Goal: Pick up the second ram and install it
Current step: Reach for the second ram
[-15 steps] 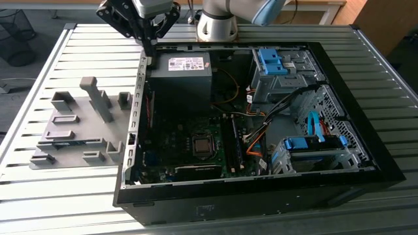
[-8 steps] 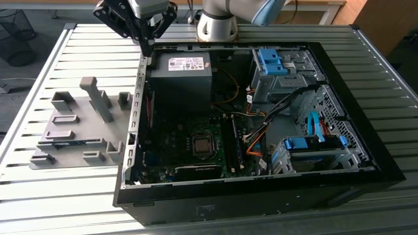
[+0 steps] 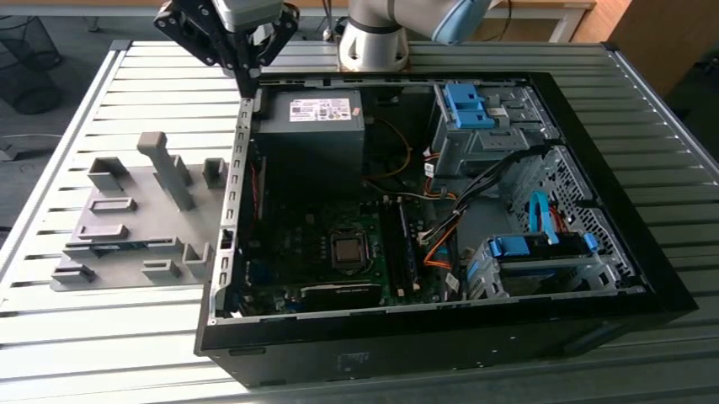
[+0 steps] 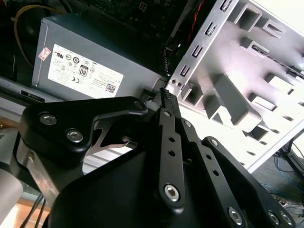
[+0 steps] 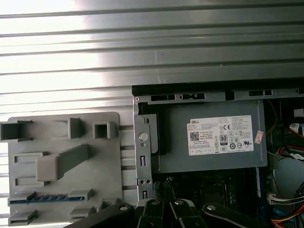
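Black metal linkages of the robot's hand [image 4: 165, 95] sit closest to the lens in both wrist views, studded with silver screws. Its two slim fingers are pressed together at the tip and carry nothing. In the exterior view the hand [image 3: 248, 84] hangs point-down over the far corner of the open black computer case [image 3: 646, 261], just above the perforated metal wall on the exterior view's left.

Right beside that tip lies the grey boxy power supply [image 4: 95, 52] with a white label, seated in the corner of the case. Deeper inside the case lie the dark green motherboard [image 3: 320, 244] with its square silver processor socket [image 3: 348, 250], bundles of orange and black cables, and blue plastic drive brackets [image 3: 466, 105].

Outside the case, on the exterior view's left, a flat grey plastic fixture plate [image 5: 109, 161] with raised blocks rests on the slatted metal table [image 3: 113, 337]. The second ram [image 5: 40, 198], a long thin blue circuit-board stick, stands on edge in a narrow slot of that plate, between low grey blocks. It is well apart from the hand, which touches neither plate nor stick.
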`<act>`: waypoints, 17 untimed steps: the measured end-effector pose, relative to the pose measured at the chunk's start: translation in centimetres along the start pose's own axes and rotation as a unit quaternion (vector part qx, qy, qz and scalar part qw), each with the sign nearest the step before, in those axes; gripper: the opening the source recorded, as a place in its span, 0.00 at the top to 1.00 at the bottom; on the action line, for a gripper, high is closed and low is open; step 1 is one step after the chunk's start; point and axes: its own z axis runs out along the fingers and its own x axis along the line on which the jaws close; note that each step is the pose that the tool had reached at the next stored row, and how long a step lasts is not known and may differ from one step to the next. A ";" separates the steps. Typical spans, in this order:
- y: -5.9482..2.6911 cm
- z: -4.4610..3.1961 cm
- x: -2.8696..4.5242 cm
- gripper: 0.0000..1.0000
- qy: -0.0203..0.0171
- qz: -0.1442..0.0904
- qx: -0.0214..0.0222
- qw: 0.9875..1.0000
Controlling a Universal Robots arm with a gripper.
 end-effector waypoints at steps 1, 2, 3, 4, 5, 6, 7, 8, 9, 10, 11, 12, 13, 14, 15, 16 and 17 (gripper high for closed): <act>0.00 0.01 0.07 0.89 0.000 0.000 0.000 1.000; -0.01 0.00 0.13 0.89 0.000 0.000 0.000 1.000; -0.01 0.00 0.20 0.89 0.000 0.000 0.000 1.000; -0.02 0.01 0.26 0.89 0.000 0.000 0.000 1.000; -0.02 0.01 0.33 0.89 0.000 0.000 0.000 1.000; -0.03 0.01 0.40 0.89 0.000 0.000 0.000 1.000; -0.04 0.01 0.46 0.89 0.000 0.000 0.000 1.000; -0.04 0.01 0.53 0.89 0.000 0.000 0.000 1.000; -0.04 0.02 0.59 0.89 0.000 0.000 0.000 1.000; -0.05 0.01 0.66 0.89 0.000 0.000 0.000 1.000; -0.06 0.02 0.72 0.89 0.000 0.000 0.000 1.000; -0.06 0.02 0.79 0.89 0.000 0.000 0.000 1.000; -0.07 0.02 0.85 0.89 0.000 0.000 0.000 1.000; -0.07 0.02 0.91 0.89 0.000 0.000 0.000 1.000; -0.08 0.02 0.98 0.89 0.000 0.000 0.000 1.000; -0.08 0.02 1.05 0.89 0.000 0.000 0.000 1.000; -0.09 0.02 1.12 0.89 0.000 0.000 0.000 1.000</act>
